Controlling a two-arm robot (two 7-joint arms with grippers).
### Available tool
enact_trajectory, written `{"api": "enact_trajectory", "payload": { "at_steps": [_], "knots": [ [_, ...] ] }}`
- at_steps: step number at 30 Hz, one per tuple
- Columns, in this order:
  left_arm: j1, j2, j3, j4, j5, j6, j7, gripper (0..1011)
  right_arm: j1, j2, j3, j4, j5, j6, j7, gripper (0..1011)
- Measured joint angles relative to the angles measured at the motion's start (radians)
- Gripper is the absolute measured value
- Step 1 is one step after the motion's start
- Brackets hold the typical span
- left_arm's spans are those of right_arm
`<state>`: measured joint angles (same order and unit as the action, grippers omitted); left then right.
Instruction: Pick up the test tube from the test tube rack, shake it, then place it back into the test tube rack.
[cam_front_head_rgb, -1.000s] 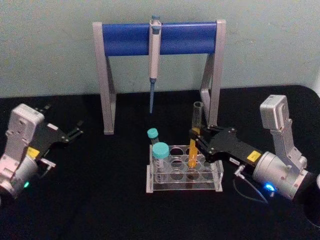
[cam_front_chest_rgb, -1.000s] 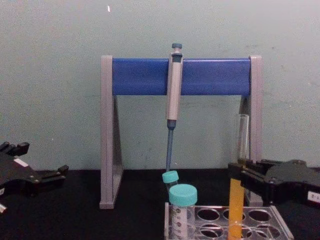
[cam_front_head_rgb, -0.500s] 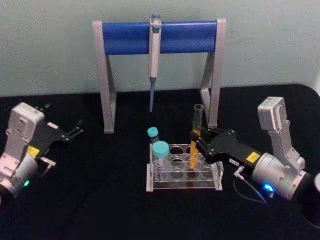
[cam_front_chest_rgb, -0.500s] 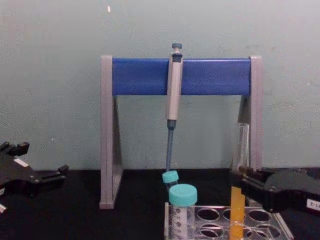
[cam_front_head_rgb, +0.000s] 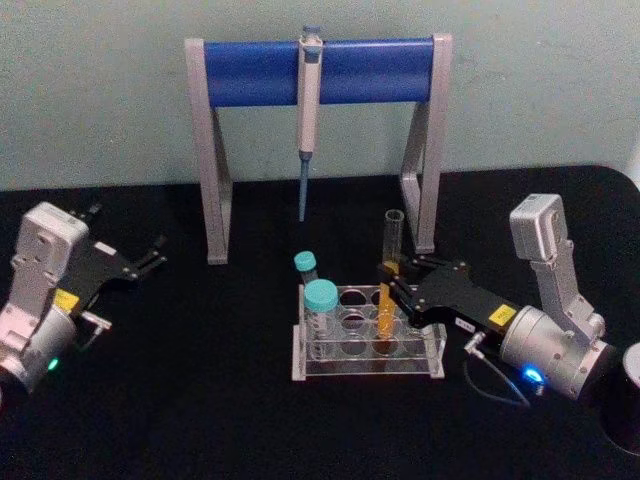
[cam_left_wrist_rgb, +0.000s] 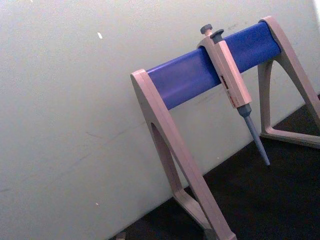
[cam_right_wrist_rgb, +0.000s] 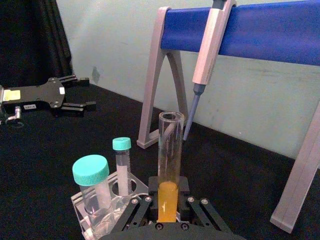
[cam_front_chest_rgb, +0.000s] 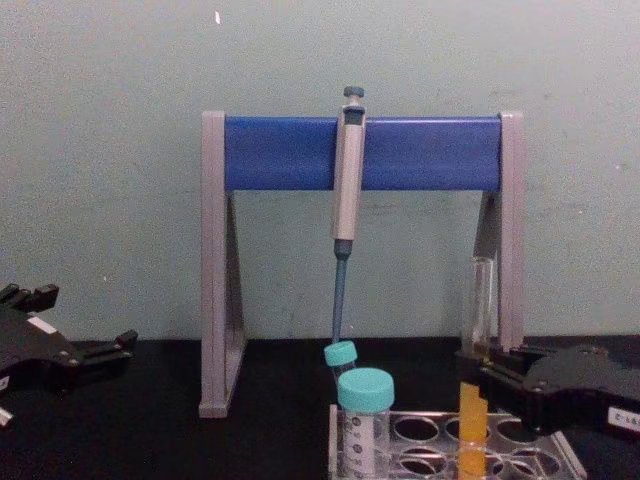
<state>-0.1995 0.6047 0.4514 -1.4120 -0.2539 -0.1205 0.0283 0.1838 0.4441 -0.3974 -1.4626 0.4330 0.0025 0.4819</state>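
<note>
A grey-and-blue pipette stand (cam_front_head_rgb: 318, 75) holds a pipette (cam_front_head_rgb: 307, 115); two teal-capped tubes (cam_front_head_rgb: 321, 312) stand below.

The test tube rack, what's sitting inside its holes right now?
The test tube rack holds two teal-capped tubes at its left end and the test tube with orange liquid, gripped by the right pincer. The tube's bottom is hidden.

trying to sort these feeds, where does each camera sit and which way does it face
Head: high, looking down on the test tube rack; left gripper idle at left, right gripper on the test tube.
Chest: low, facing the wall across the rack.
Left wrist: aimed at the pipette stand and pipette.
Right wrist: looks along its fingers at the tube.
All four views share the stand.
</note>
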Motion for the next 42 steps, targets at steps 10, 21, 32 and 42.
{"api": "enact_trajectory", "payload": {
  "at_steps": [10, 21, 32, 42],
  "knots": [
    [0.000, 0.000, 0.000, 0.000, 0.000, 0.000, 0.000, 1001, 0.003, -0.003, -0.002, 0.004, -0.005, 0.000, -0.003, 221],
    [0.000, 0.000, 0.000, 0.000, 0.000, 0.000, 0.000, 1001, 0.002, -0.003, -0.002, 0.004, -0.006, 0.002, -0.003, 368],
    [0.000, 0.000, 0.000, 0.000, 0.000, 0.000, 0.000, 1001, 0.002, -0.002, -0.001, 0.004, -0.005, 0.002, -0.002, 730],
    [0.000, 0.000, 0.000, 0.000, 0.000, 0.000, 0.000, 1001, 0.002, -0.002, -0.001, 0.004, -0.005, 0.002, -0.002, 983]
  ]
}}
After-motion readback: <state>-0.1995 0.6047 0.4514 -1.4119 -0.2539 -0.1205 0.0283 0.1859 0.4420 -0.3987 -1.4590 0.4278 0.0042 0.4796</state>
